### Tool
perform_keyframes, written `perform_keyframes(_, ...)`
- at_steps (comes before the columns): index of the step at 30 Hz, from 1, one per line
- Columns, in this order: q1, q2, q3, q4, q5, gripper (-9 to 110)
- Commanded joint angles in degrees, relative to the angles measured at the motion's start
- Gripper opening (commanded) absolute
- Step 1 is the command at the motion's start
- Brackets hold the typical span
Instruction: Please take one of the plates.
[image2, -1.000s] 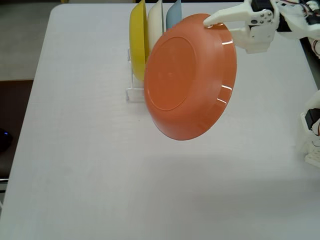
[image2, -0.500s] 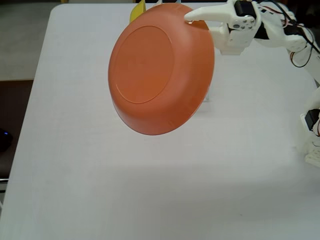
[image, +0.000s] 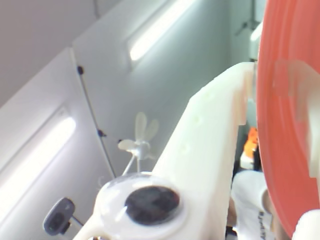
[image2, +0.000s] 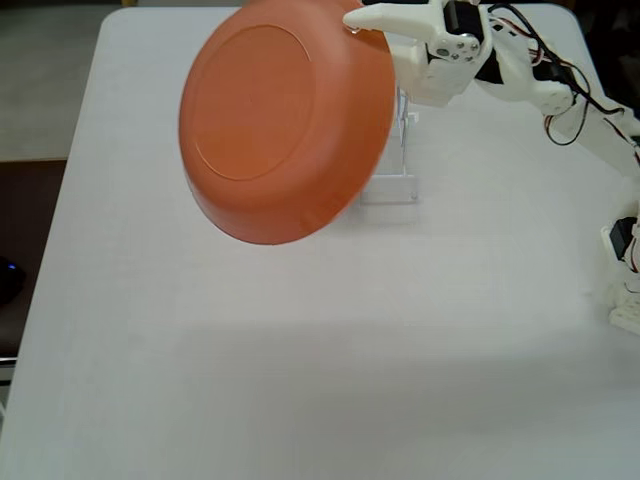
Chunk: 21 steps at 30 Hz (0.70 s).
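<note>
Orange and tilted underside-up toward the fixed view, the plate (image2: 285, 125) hangs off the table (image2: 300, 380) near its far edge, pinched at its upper right rim by the gripper (image2: 362, 22), jaws closed on it, above a clear stand (image2: 395, 185).

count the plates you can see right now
1. The orange plate hangs tilted above the white table, its rim pinched in the gripper. It hides part of the clear rack, so others may be hidden.
</note>
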Motion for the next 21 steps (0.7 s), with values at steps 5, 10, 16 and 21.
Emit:
perform_keyframes(5, -0.79, -2.02, -2.2, -7.21, -2.64, 0)
perform_keyframes(10, -1.14, -4.75, -3.69, -9.76, -1.76, 0)
perform_keyframes(16, -1.14, -6.77, -5.1, -10.37, -1.05, 0)
perform_keyframes(21, -1.14, -7.03, -5.1, -10.81, -1.14, 0)
